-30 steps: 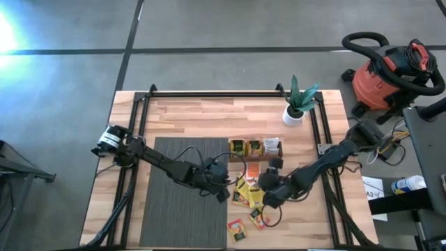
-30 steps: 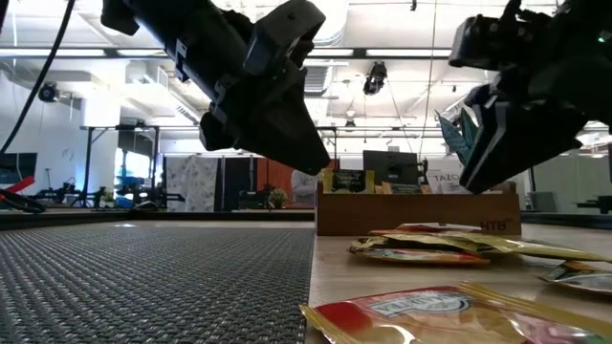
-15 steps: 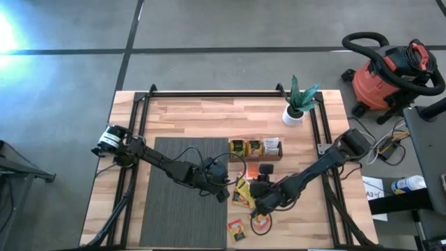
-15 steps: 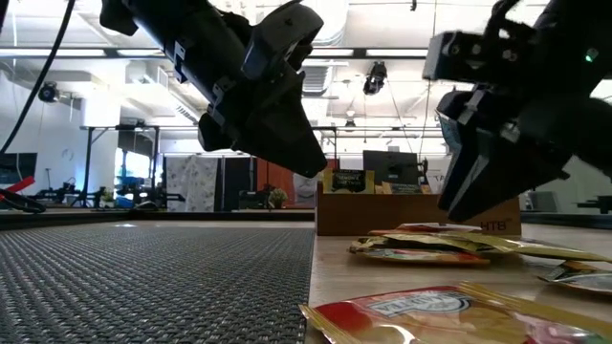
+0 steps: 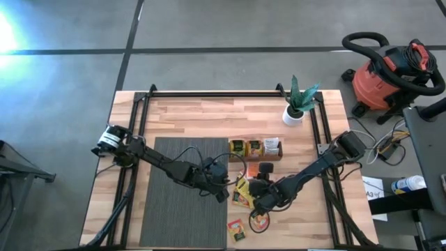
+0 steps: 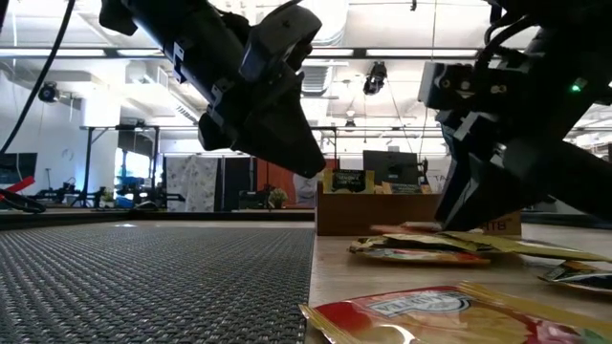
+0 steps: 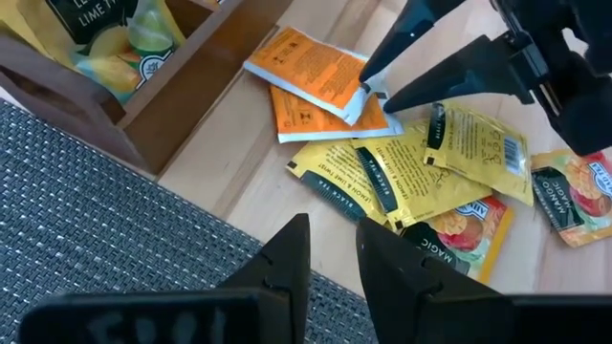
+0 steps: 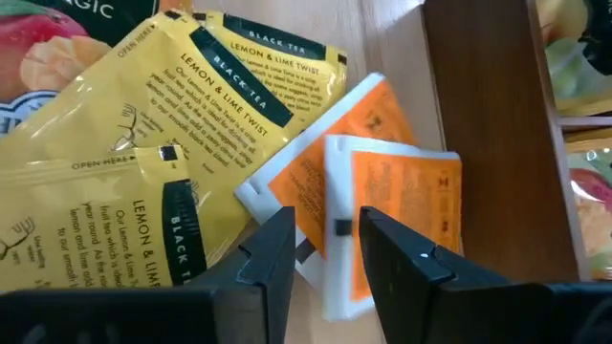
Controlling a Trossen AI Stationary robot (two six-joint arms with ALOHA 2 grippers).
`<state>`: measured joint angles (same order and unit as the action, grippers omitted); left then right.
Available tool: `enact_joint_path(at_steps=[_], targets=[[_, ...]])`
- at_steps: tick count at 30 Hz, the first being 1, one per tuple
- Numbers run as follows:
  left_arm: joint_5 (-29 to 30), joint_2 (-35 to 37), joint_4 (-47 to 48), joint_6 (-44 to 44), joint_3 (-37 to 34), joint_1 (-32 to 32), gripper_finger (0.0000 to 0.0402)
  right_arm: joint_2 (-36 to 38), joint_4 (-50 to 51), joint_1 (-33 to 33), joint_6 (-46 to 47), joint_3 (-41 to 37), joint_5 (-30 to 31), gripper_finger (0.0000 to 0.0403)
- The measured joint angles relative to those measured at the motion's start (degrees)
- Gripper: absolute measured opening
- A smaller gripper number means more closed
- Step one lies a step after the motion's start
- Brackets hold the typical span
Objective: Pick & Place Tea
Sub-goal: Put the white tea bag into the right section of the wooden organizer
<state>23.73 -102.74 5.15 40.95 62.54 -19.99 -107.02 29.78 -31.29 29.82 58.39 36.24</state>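
The right end effector (image 8: 325,250) hangs low over the tea pile on the bench (image 5: 188,115), fingers a little apart, holding nothing. An orange sachet (image 8: 382,205) lies right in front of its tips, long side pointing at the tray (image 8: 488,115) wall just past it. Yellow sachets (image 8: 182,115) crowd the other side. The left end effector (image 7: 332,253) waits farther back by the mat (image 5: 182,202), empty too.

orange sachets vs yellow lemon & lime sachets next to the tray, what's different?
Colour: the orange sachets are orange with white edges; the yellow sachets carry dark bands reading Black Tea. Place: the orange sachets lie against the wooden tray, the yellow sachets farther from it. The right gripper, fingers apart, points at the orange sachets, not the yellow. Shared: flat, overlapping, loose on the table.
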Motion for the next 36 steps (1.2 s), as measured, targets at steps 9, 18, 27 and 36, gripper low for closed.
enact_joint_path(at_steps=[9,18,27,36], targets=[[0.0,0.0,0.2,-0.3,0.0,0.0,0.0084,0.1,1.0,1.1,-1.5,-0.4,2.9,0.0116],[0.0,0.0,0.2,-0.3,0.0,0.0,0.0084,0.1,1.9,3.9,-1.5,-1.1,2.8,0.0097],[0.0,0.0,0.1,-0.3,0.0,0.0,0.0084,0.5,3.3,4.7,-3.3,-0.1,1.6,0.0033],[0.0,0.0,0.1,-0.3,0.0,0.0,0.0084,3.1,4.5,4.8,-3.0,2.5,0.6,0.0009]])
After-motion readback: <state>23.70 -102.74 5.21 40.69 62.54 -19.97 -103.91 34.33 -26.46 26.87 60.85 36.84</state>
